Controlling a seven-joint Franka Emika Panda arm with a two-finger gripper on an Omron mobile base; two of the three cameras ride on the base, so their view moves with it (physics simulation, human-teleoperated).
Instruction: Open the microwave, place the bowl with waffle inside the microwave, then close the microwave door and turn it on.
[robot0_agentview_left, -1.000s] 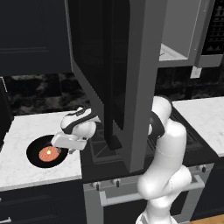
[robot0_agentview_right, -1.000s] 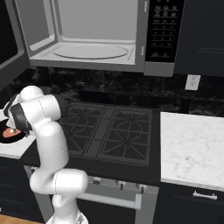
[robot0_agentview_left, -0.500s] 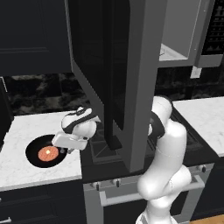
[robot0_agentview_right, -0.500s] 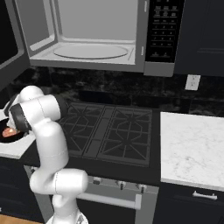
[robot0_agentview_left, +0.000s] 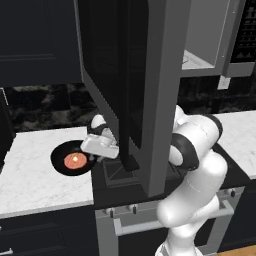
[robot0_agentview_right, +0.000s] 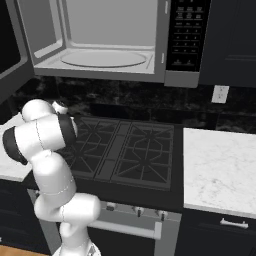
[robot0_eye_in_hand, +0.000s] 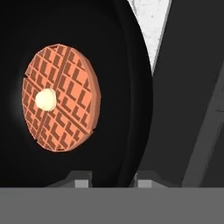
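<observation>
Even rendered light, dim dark surfaces, soft shadows, no glare; slightly coarse, pixelated edges.

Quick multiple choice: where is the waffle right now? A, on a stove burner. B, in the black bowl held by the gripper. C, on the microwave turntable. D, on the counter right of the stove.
B: the waffle lies in the bowl held by the gripper, while the open microwave shows a bare turntable.
</observation>
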